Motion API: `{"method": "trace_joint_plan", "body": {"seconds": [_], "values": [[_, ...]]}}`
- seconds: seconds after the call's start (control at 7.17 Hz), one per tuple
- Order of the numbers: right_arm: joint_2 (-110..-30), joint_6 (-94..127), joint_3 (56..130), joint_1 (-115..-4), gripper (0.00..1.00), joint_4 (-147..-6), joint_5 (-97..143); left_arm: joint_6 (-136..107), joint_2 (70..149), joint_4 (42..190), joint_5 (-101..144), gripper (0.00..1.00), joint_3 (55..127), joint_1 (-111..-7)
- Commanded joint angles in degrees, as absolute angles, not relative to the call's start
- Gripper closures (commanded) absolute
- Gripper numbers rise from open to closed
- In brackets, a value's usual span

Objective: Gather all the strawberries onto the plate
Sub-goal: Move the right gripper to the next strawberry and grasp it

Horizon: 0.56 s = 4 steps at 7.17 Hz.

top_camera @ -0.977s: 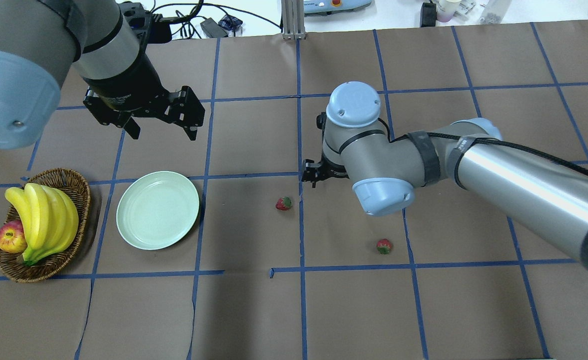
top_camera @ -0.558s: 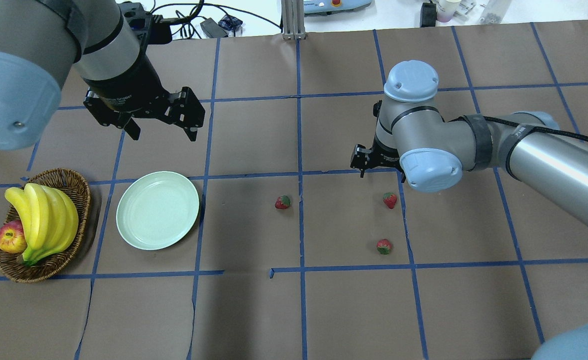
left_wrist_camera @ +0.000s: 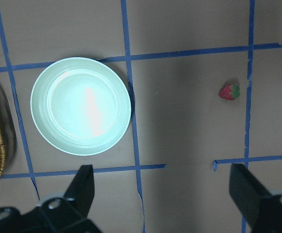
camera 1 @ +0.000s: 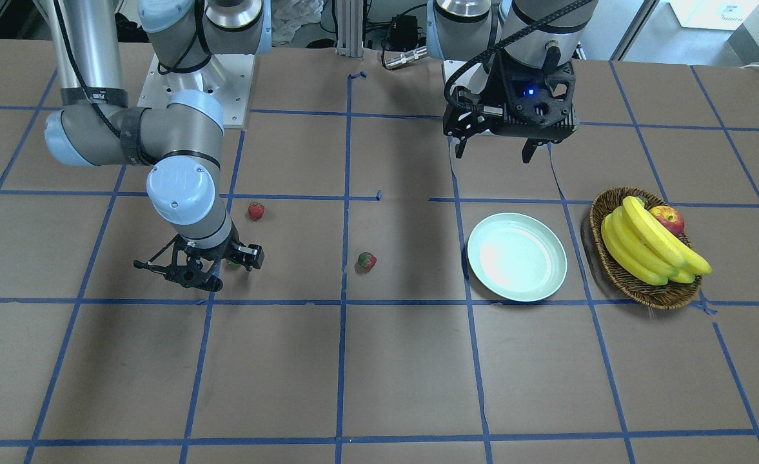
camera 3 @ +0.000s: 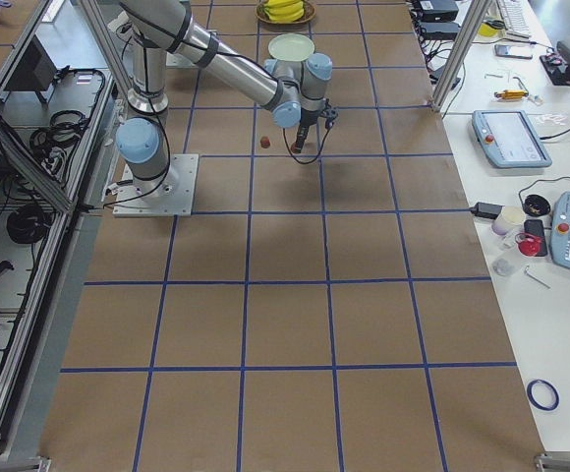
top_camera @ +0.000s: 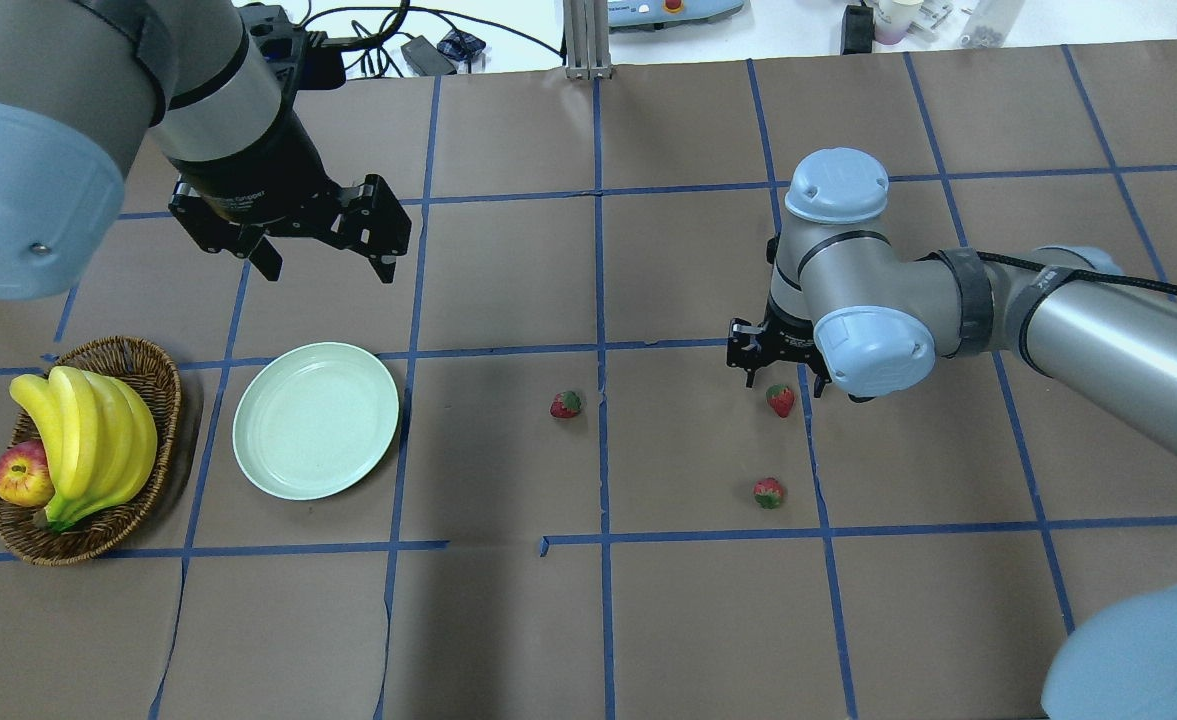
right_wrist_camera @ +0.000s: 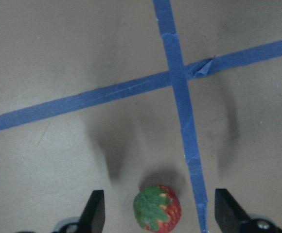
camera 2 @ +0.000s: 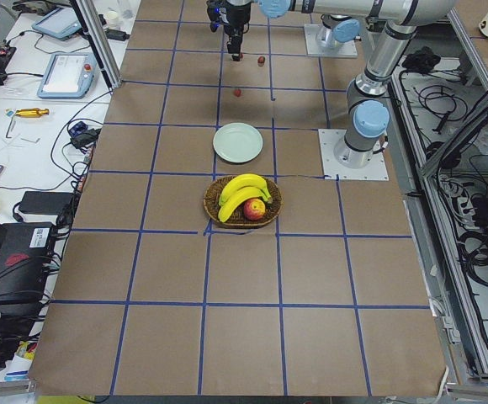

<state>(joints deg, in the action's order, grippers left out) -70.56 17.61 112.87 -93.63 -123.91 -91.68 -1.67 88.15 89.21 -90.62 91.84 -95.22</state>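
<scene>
1. The right gripper (top_camera: 783, 385) is now hanging over the first strawberry (top_camera: 780, 400). A second ago it was sitting further toward the table's middle, and its arm was hiding this berry.
2. Its jaws are standing spread apart. In the right wrist view the two fingers (right_wrist_camera: 95, 213) are flanking the first strawberry (right_wrist_camera: 157, 208), one on each side, and neither is touching it.
3. That berry is lying on the brown paper just beside a blue tape line (right_wrist_camera: 187, 141), with its green cap turned toward the camera.
4. The centre strawberry (top_camera: 566, 404) and the third strawberry (top_camera: 769, 492) are resting where they were before, both on the paper and well apart from the plate (top_camera: 316, 420).
5. The plate is sitting bare in the same spot, near the wicker basket (top_camera: 153, 365) holding the bananas (top_camera: 88, 440) and the apple (top_camera: 20, 475).
6. The left gripper (top_camera: 326, 265) is staying put above the table beyond the plate, with its jaws wide apart and gripping nothing.
7. The left wrist camera is looking down on the plate (left_wrist_camera: 80, 106) and the centre strawberry (left_wrist_camera: 229, 91).
</scene>
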Motion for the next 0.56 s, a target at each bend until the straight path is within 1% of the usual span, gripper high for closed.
{"method": "trace_joint_plan", "body": {"seconds": [0.0,0.14,0.28,0.42], "values": [[-70.3,17.3,113.4,-93.6,0.8,-123.8,-91.7,-1.7,88.2,89.2,-90.6,0.0,91.8,-95.2],[-70.4,17.1,112.6,-93.6,0.86,-123.9,-91.6,-1.7,88.2,89.2,-90.6,0.0,91.8,-95.2],[-70.7,16.1,112.5,-93.6,1.0,-124.2,-91.6,-1.7,88.2,89.2,-90.6,0.0,91.8,-95.2],[-71.2,16.0,111.7,-94.0,1.0,-124.7,-91.3,-1.7,88.2,89.2,-90.6,0.0,91.8,-95.2]]}}
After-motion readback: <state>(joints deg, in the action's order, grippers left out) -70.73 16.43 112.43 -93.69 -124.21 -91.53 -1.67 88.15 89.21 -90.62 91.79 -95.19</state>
